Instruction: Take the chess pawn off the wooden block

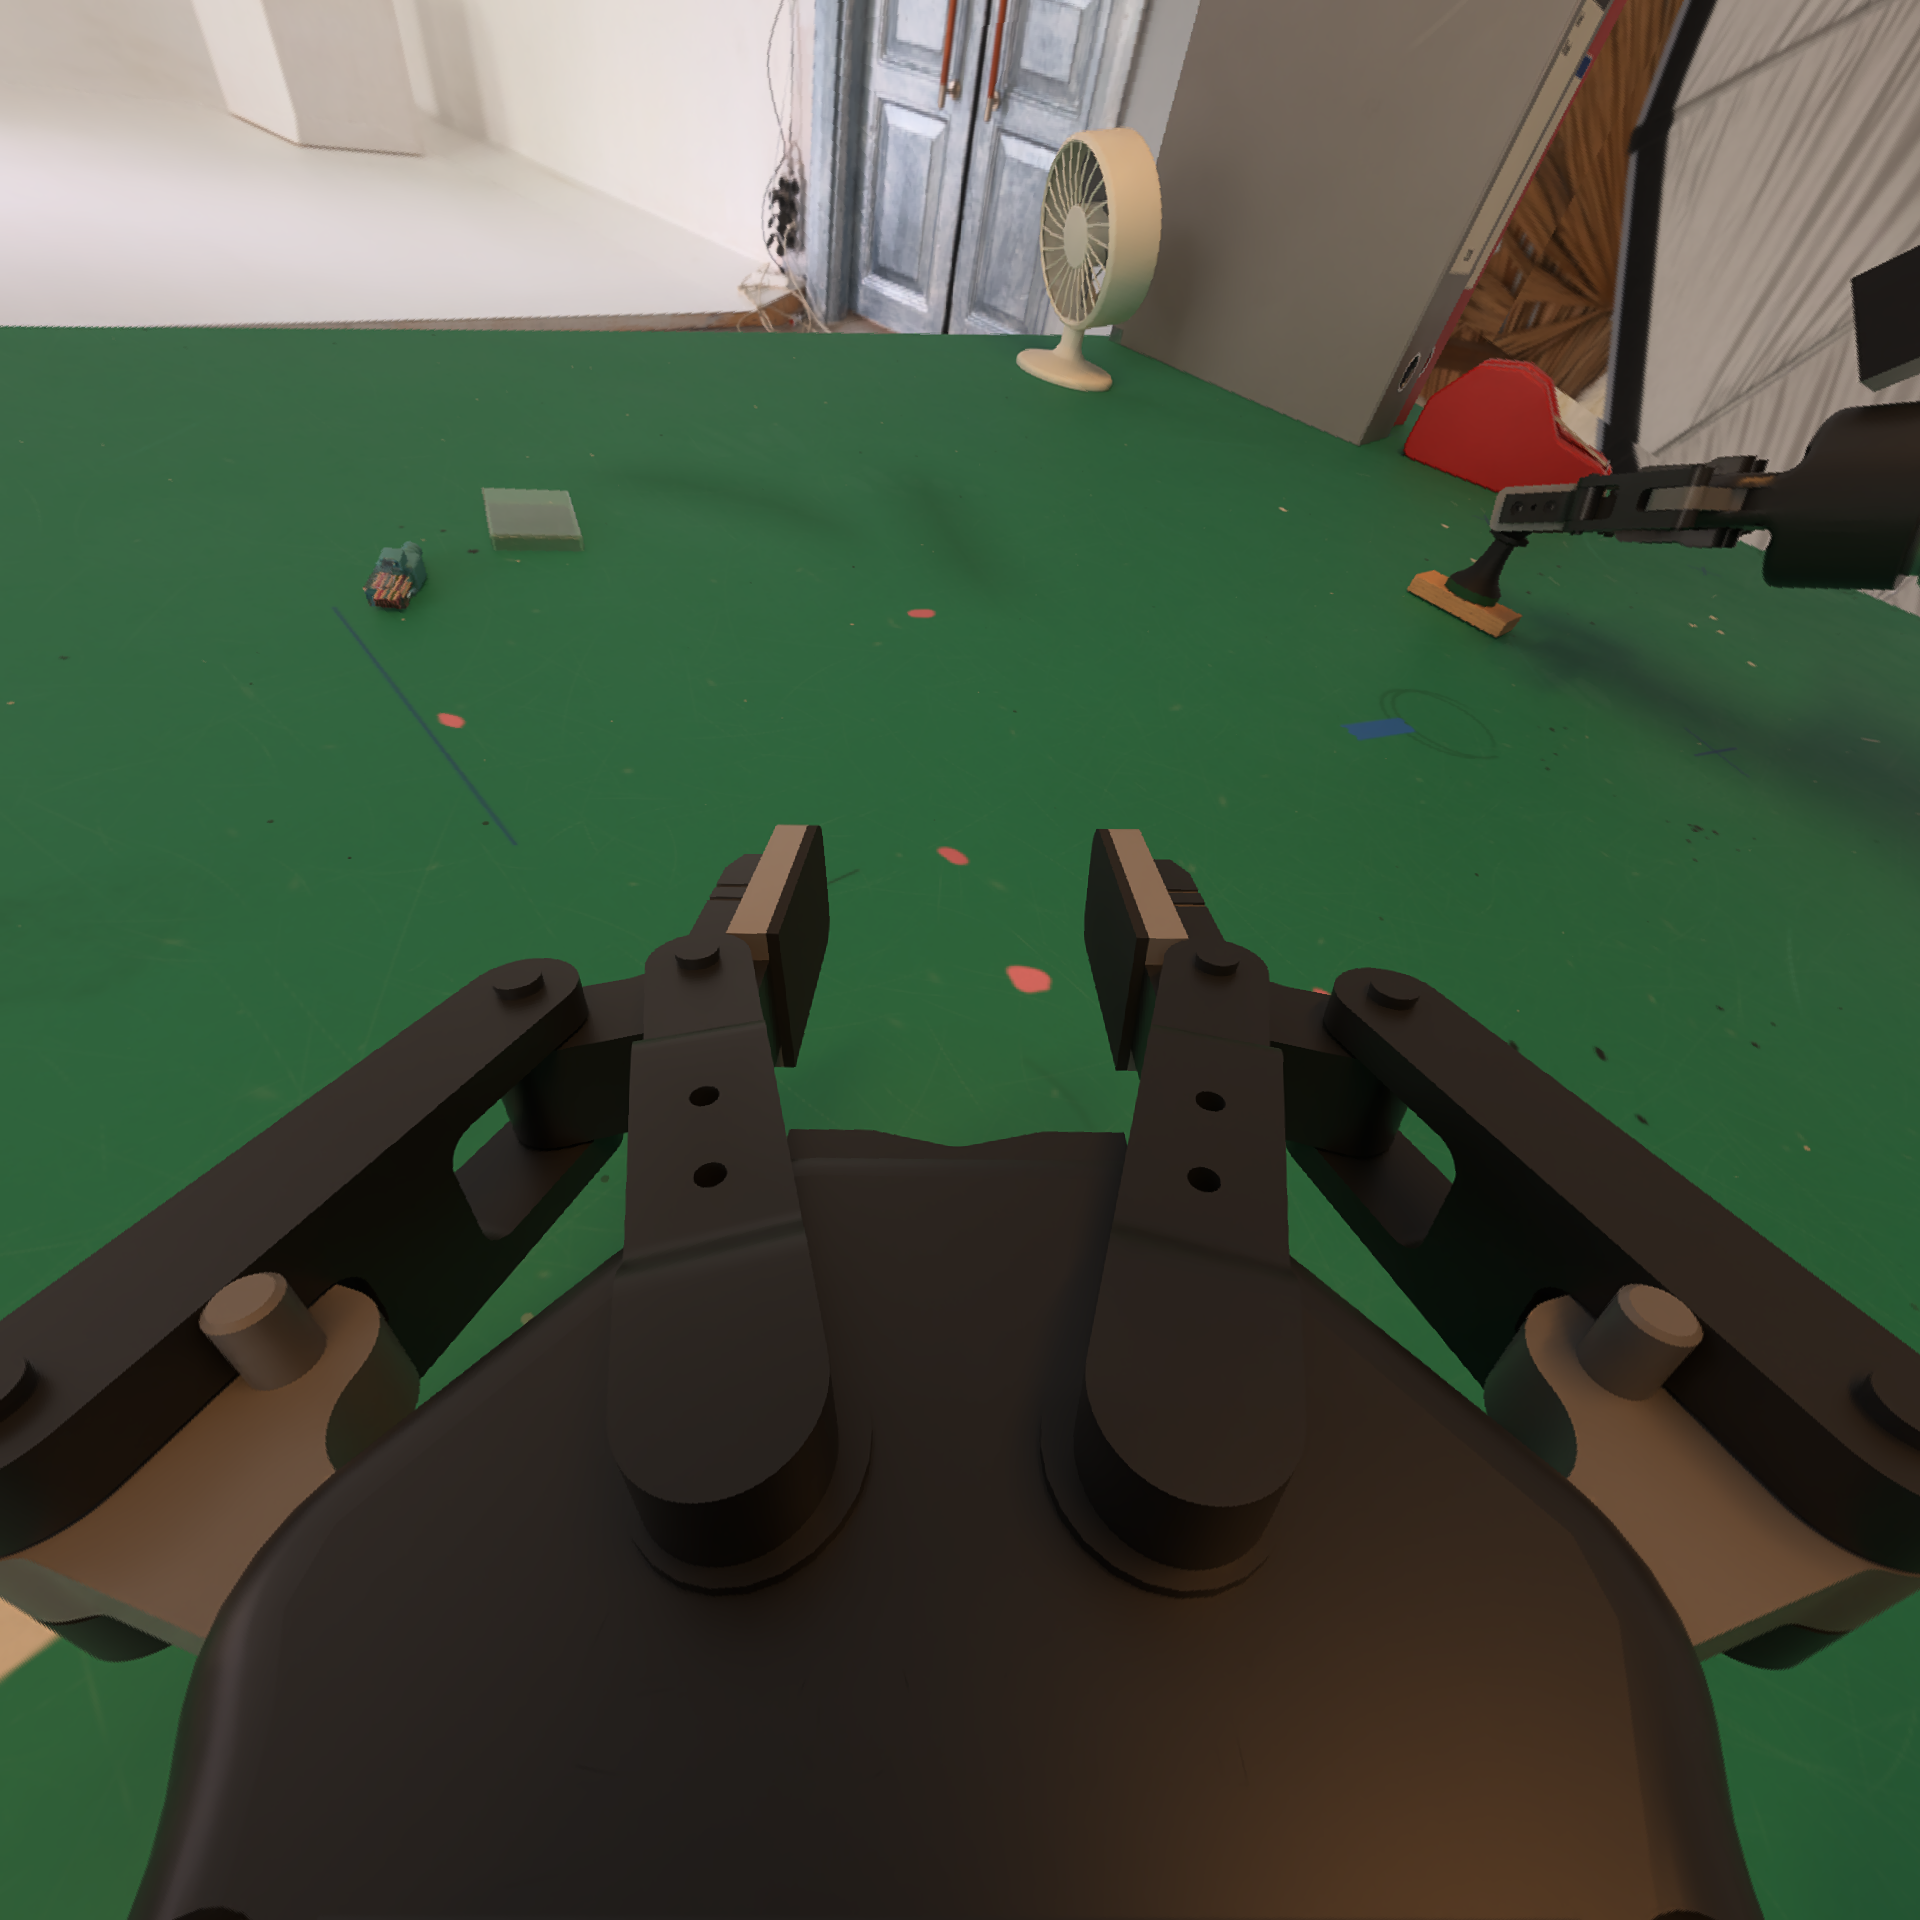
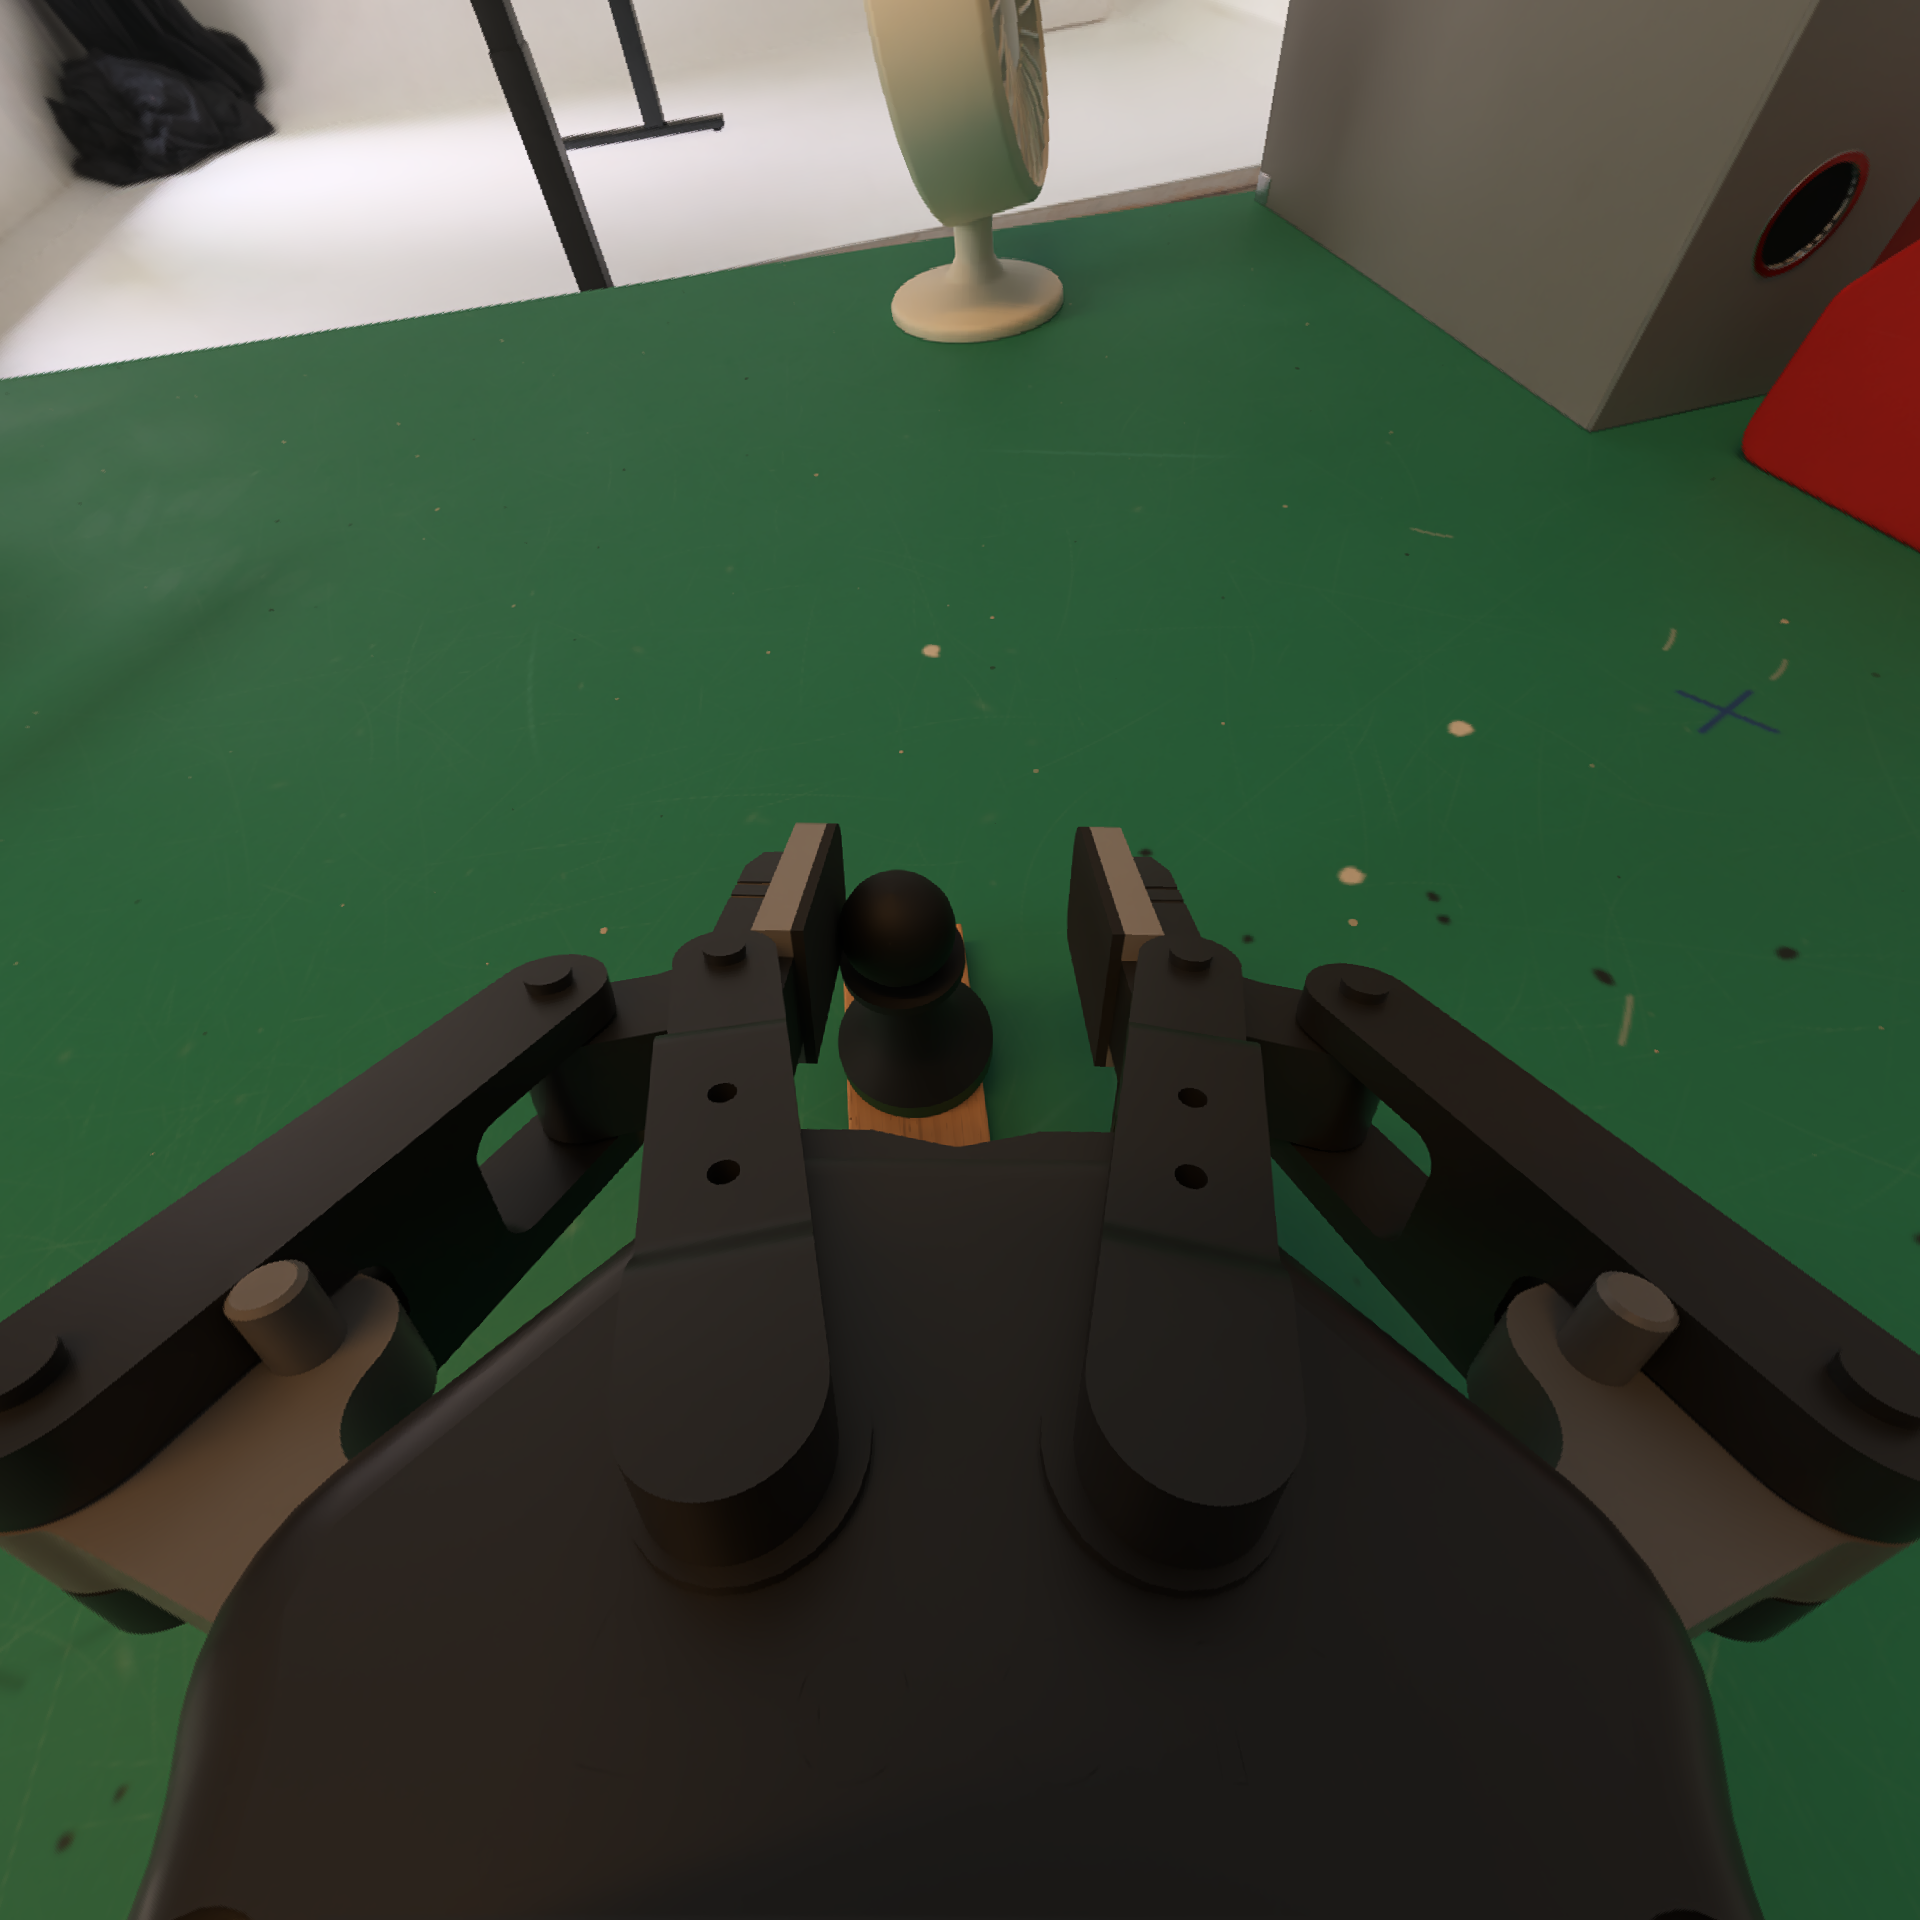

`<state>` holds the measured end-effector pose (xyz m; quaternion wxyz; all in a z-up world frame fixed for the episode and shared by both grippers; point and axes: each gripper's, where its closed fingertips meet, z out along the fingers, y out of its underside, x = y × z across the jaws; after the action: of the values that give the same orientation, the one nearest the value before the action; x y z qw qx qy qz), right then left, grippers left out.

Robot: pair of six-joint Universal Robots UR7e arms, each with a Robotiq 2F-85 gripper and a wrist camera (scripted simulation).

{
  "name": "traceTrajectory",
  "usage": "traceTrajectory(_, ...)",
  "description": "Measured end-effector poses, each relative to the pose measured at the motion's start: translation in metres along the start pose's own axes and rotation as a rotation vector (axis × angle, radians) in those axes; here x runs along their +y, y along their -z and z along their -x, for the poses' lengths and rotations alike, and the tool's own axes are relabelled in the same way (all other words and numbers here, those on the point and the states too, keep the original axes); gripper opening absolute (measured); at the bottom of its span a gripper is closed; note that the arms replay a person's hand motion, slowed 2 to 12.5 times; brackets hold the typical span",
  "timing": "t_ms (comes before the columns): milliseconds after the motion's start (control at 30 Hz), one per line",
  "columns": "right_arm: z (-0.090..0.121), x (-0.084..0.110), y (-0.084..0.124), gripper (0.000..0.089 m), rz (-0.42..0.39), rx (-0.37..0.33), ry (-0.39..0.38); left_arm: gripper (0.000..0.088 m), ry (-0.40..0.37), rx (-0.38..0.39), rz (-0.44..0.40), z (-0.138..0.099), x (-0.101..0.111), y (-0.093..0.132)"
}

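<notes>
A cream desk fan (image 2: 971,156) on a round foot is seen at the far edge of the green table (image 2: 416,623), with a tall grey box (image 2: 1538,208) and a red, angular object (image 2: 1839,436) grouped toward the far right corner. In the left wrist view a pale green square slab (image 1: 531,516) and a small multicoloured item (image 1: 395,578) are found well apart from these, toward the far left of the table. Nothing is seen standing between the right gripper (image 2: 956,935) and the pawn.

The table surface is matte green, scuffed and flecked with pale, dark and red spots, and thin blue lines are drawn on it. The chess pawn (image 2: 906,987) is smooth and black, with a round head, a narrow collar and a wide circular base. The wooden block (image 2: 920,1117) is a thin, flat, light-brown slab with visible grain.

The pawn is stood upright on the block, its long axis vertical and its head pointing up, on the right part of the table. The block's long axis is laid roughly along the gripper's line of sight.

The right gripper's jaws are held apart around the pawn's head; the finger pad (image 2: 816,925) on the picture's left looks to be touching or just beside it, while a clear gap is left at the other. The left gripper (image 1: 956,935) is held over bare table with its jaws spread and nothing between them
</notes>
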<state>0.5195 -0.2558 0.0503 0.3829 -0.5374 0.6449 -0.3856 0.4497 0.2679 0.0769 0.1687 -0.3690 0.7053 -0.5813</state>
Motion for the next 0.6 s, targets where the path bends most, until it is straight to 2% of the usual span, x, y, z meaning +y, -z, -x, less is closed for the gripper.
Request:
traceTrajectory(300, -0.0002, -0.0007, -0.0014, 0.0305, 0.003, -0.014, -0.017, 0.045, 0.001, -0.002, -0.003, 0.0004, 0.0001, 0.0015)
traceTrajectory(600, 0.0045, 0.0003, -0.0015, 0.0218, 0.01, -0.076, -0.067, 0.045, -0.006, -0.001, 0.001, -0.0005, 0.0009, 0.0007)
